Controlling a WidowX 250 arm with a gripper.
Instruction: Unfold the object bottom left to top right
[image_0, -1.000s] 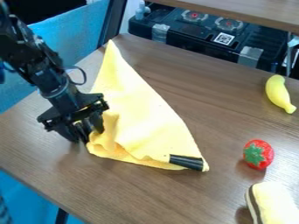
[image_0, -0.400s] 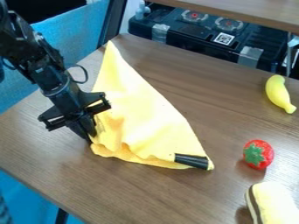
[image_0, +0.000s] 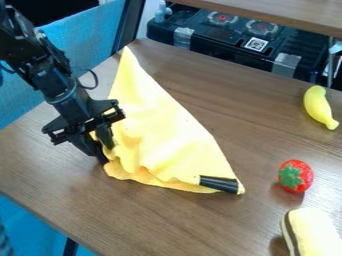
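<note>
Yellow cloth (image_0: 163, 145) | edge part-hidden by claw (image_0: 101, 153) | striped toy (image_0: 314, 232) cropped

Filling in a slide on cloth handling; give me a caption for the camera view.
Robot gripper at the near-left edge of a folded yellow cloth.

Right of the fingers (image_0: 105, 136), the cloth (image_0: 160, 140) stands in the way along the counter (image_0: 234, 115), its folds close beside them. Past it, well apart from the fingers, a bare lane runs up to the banana (image_0: 318, 106), strawberry (image_0: 295, 176) and pale block (image_0: 312, 232). Left of the fingers and just below, bare counter leaves room to pass. Above-left, the arm (image_0: 50, 75) blocks the way; clearance right under the fingers seems slight, though they partly hide it.
</note>
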